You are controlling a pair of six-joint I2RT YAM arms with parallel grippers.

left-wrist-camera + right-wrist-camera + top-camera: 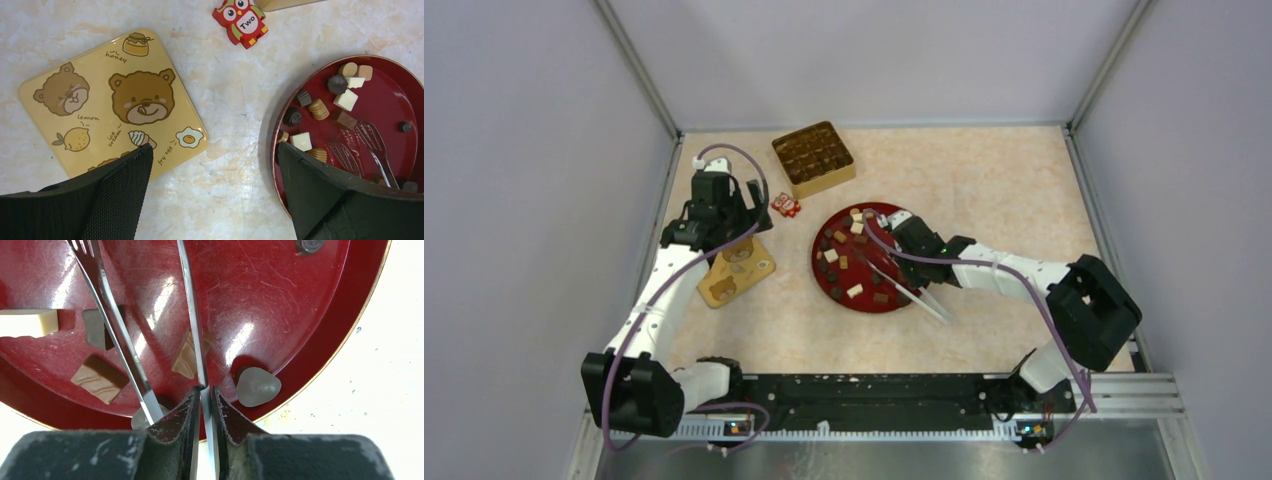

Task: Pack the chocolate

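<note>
The chocolate [831, 256] lies as several small brown, tan and white pieces on a red plate [819, 262]. Metal tongs [924, 300] rest across the plate with their forked tips over it. My right gripper [202, 390] is at the plate's near right rim, shut on one arm of the tongs [192, 315]; the other arm [112, 325] runs free to the left. A tan piece [98, 378] and a pale rounded piece [257, 386] lie close by. My left gripper [212, 150] hangs open over bare table between the lid [110, 100] and the plate [395, 85].
A square gold box [813, 158] with a brown grid of compartments stands at the back. A small red-and-white owl lies between the box and the bear-printed tan lid [736, 272]. Grey walls enclose the table.
</note>
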